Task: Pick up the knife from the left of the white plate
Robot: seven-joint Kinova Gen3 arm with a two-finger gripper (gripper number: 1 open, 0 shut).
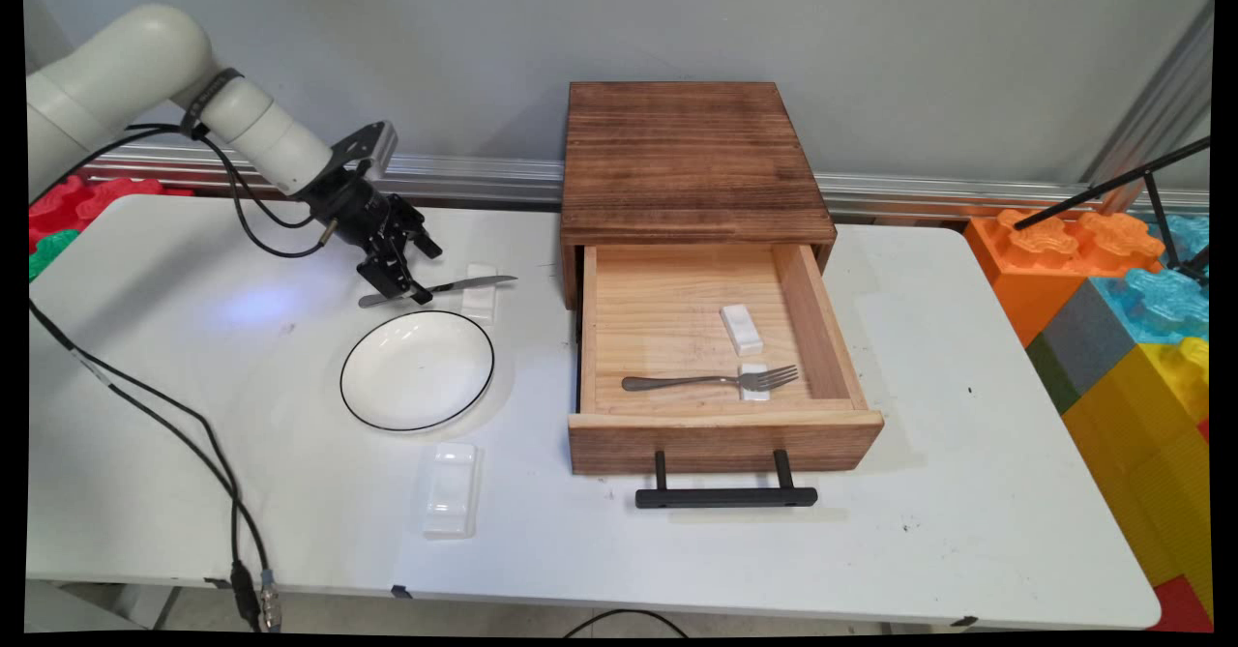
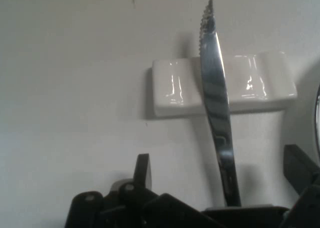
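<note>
The knife is lying on the counter just behind the black-rimmed plate, its serrated blade resting across a small white rest and its handle pointing toward the arm. The jaws are hanging low right over that handle, standing open with one finger on each side of it (from the hand view, neither looks to be touching the metal). The plate is sitting bare, and a second white rest is lying nearer the counter's front edge. Off to the right a dark wooden box is standing with its drawer pulled fully out. Inside, a fork is lying with its tines propped on a little white block, and another block is sitting just behind it.
</note>
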